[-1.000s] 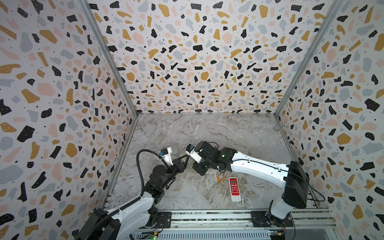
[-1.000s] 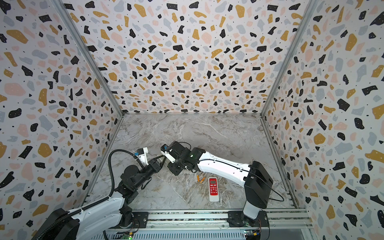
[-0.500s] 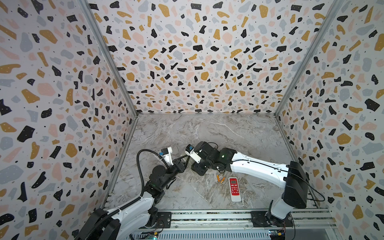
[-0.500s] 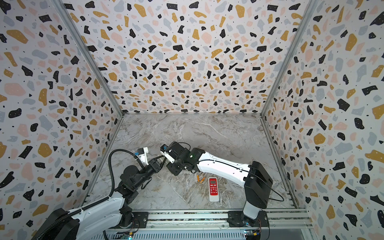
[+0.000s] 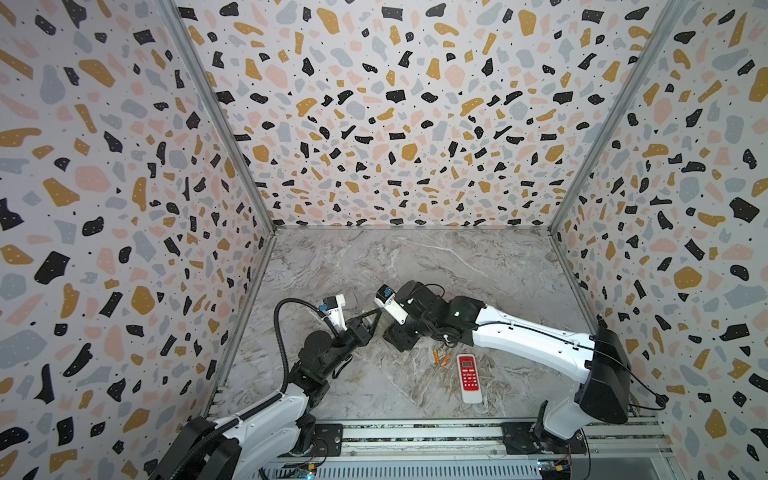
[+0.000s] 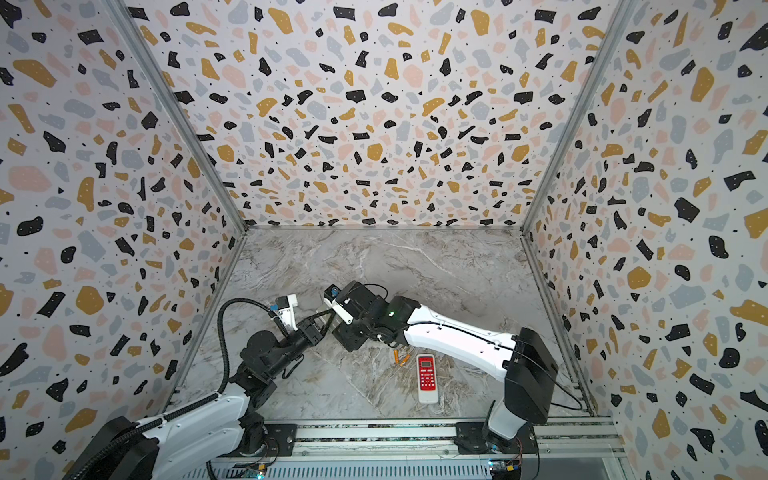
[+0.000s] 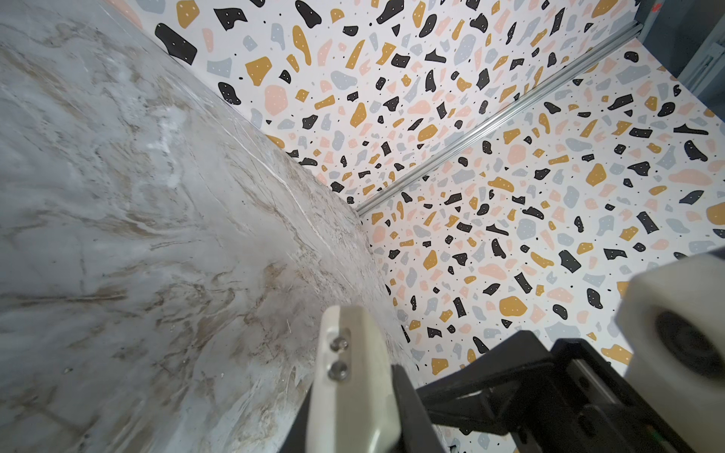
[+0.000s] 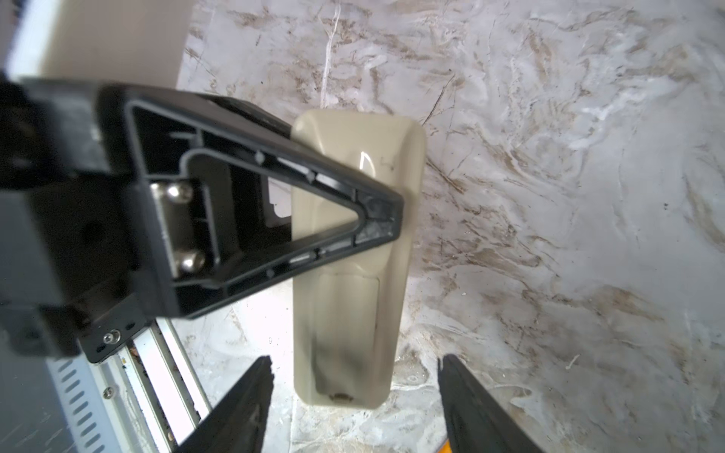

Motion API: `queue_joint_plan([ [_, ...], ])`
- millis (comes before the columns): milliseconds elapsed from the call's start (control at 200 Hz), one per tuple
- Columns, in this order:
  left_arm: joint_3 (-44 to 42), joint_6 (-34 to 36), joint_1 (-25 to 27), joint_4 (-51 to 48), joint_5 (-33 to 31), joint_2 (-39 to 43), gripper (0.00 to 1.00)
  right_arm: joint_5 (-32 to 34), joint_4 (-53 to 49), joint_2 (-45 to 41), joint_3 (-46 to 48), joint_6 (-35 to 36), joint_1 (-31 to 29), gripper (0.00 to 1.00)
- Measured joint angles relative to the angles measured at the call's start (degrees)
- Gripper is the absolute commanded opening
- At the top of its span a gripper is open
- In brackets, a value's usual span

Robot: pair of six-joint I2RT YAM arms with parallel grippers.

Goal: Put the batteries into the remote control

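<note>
Beige remote (image 8: 353,321) hangs over the marble table (image 5: 415,266), pinched across its middle by the left gripper (image 8: 386,213). That gripper's jaws are clamped tight on it, one black triangular finger lying over its back. The remote's long axis runs straight away from the right gripper (image 8: 355,359), and its plain back, with a rectangular cover panel, faces that wrist camera. The right gripper stands wide apart, one finger (image 8: 243,400) on either side of the remote's near end, touching nothing. A red-and-white remote (image 5: 469,377) lies flat near the front rail, lengthwise front to back, screen end toward the rear wall. Two orange batteries (image 5: 439,358) lie just left of that end, angled toward each other.
</note>
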State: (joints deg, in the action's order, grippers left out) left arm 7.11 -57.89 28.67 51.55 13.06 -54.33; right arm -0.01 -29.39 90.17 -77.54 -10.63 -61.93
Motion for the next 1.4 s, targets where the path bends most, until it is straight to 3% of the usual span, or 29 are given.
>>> queue_joint_plan([
  [220, 0.00, 0.00, 0.00, 0.00, 0.02, 0.00, 0.00, -0.09, 0.74, -3.34, 3.04, -1.16, 2.05, 0.64],
  [1402, -0.02, -1.95, -0.11, -0.90, 1.29, 0.11, 0.00, -2.12, 3.82, 1.57, 3.96, -0.52, 3.54, 0.56],
])
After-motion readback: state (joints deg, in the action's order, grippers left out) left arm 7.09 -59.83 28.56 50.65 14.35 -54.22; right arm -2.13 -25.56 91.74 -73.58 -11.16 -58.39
